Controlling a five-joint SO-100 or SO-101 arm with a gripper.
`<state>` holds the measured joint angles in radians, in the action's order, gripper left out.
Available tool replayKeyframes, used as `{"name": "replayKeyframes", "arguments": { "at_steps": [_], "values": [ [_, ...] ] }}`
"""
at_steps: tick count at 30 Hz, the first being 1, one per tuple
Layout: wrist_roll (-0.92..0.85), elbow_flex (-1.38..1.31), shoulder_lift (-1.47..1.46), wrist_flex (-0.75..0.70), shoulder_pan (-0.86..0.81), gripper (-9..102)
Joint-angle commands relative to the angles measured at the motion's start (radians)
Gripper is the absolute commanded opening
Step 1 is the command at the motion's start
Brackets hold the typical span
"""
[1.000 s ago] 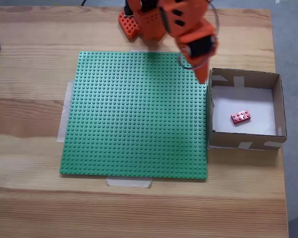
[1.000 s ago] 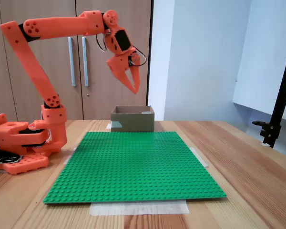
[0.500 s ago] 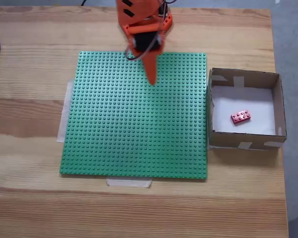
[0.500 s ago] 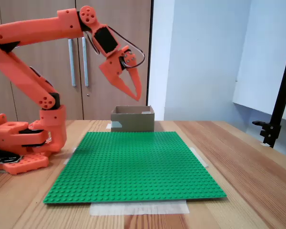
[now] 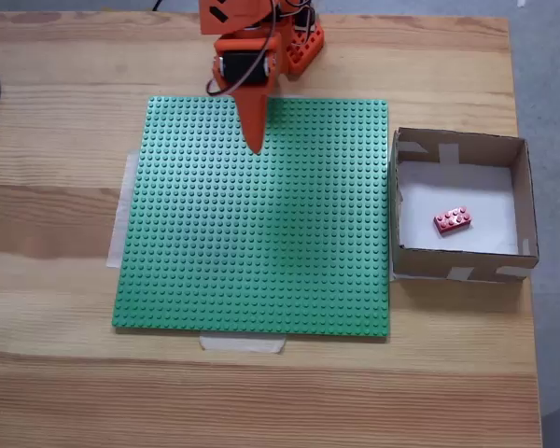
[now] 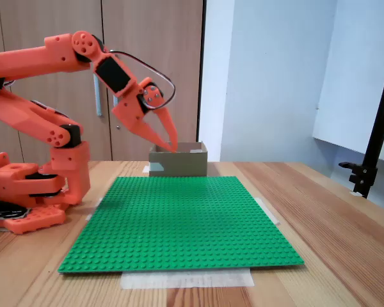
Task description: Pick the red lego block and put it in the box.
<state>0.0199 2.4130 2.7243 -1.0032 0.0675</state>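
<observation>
Risk looked small to me at that moment, since the red lego block (image 5: 453, 219) lay flat on the white floor of the box (image 5: 521, 201), studs up, well apart from the arm. What could still go wrong, I judged, was a careless swing — the gripper (image 5: 254, 142) hung above the far part of the green baseplate (image 5: 252, 243), and a low sweep sideways could clip the cardboard wall and shove the box along the wooden table (image 5: 56, 187). In a fixed view from the front, the gripper (image 6: 172, 148) pointed down, its two fingers pressed together to one tip, holding nothing and touching nothing.
</observation>
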Motion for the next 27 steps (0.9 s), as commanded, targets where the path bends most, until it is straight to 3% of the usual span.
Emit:
{"name": "replayKeyframes", "arguments": {
  "at_steps": [1,27],
  "values": [
    [-0.029,0.052,0.069,0.035,-0.021,-1],
    [-0.14,0.54,0.36,0.199,-0.083,-1]
  ]
}}
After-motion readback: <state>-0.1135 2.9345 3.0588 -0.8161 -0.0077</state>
